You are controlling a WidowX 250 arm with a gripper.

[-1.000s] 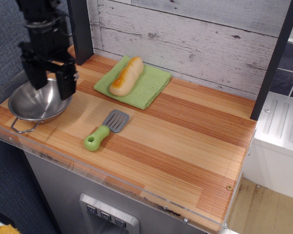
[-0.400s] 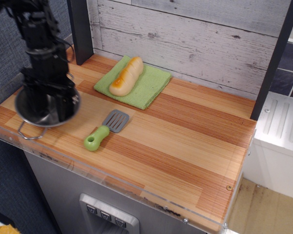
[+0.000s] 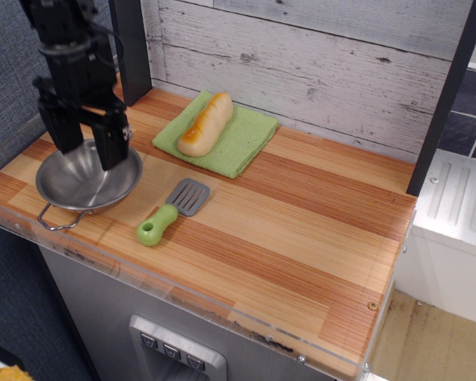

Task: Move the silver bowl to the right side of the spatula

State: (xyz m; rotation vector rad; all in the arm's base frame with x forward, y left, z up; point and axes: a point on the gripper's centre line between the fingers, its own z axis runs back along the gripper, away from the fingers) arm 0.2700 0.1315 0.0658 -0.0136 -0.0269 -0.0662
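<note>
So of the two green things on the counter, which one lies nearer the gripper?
The spatula, by its lime-green handle, just right of the silver bowl under the gripper. The green cloth holding the bread sits farther back.

Black boxy gripper [image 3: 86,145] with blocky fingers

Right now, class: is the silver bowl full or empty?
Empty. The bowl shows only bare shiny metal inside; the pincer hangs over its far rim, hiding a small part.

Silver bowl [image 3: 87,182] far rim — hidden behind fingers [image 3: 111,147].
</note>
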